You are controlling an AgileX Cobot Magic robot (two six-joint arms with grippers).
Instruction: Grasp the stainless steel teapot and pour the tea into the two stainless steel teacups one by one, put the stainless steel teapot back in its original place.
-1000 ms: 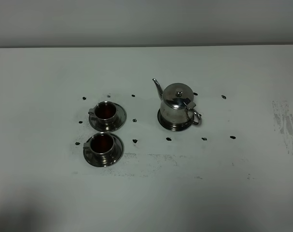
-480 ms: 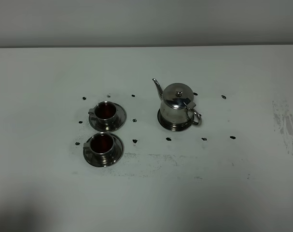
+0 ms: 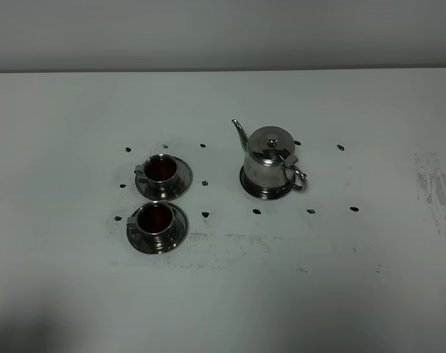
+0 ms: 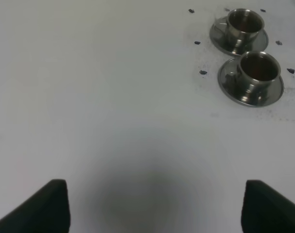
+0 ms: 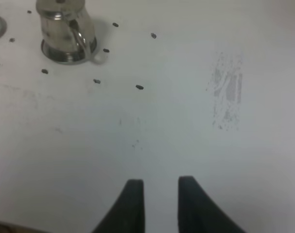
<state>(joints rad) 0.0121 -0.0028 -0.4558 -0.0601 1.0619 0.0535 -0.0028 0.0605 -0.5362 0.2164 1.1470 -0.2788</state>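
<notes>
**Teapot seated on its tray, both cups already dark with tea**

The stainless steel teapot (image 3: 270, 163) is standing upright on the round tray (image 3: 265, 193), handle toward the right arm, spout pointing toward the two stainless steel teacups (image 3: 160, 198); the right gripper (image 5: 160, 188), nearer, is hanging well back with fingers slightly parted and holding nothing; the left gripper (image 4: 156, 201) is gaping wide, empty; nothing is differing from the earlier frames.

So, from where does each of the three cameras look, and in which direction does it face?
Exterior high: mounted above, looking down at the teapot on its tray and two teacups; no robot part visible.
Left wrist: behind the open left end effector, facing the teacups; shared with exterior.
Right wrist: behind the right end effector, facing the teapot; also shared with exterior.
</notes>
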